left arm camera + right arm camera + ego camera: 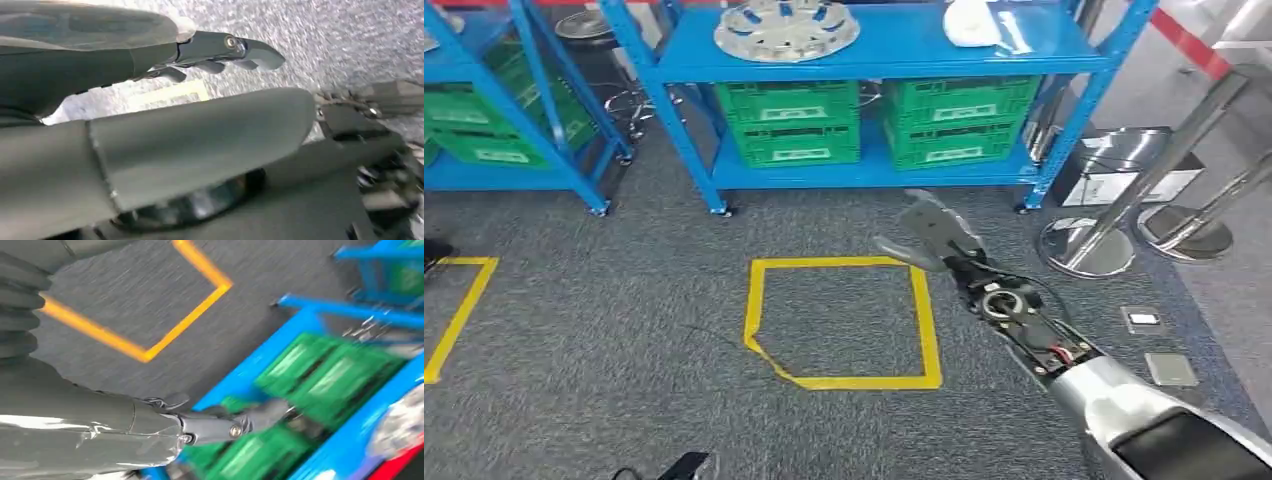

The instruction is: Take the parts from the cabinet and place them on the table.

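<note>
Standing before the blue cabinet (864,60), the robot has its right robot hand (934,235) raised over the grey carpet near the yellow taped square (844,325), fingers loosely spread and holding nothing, well short of the shelf. The left robot hand (220,52) hangs low over the carpet, its fingers extended and carrying nothing as far as the left wrist view shows. The part to fetch, a round silver wheel cover (786,28), lies flat on the upper shelf, with a white part (972,22) just beside it and green crates (874,120) on the shelf below. The cover looks stiff, thin and fairly light, probably smooth and slippery; its rim is likely the best place to grip, perhaps with both hands, since its wide face offers little purchase.
</note>
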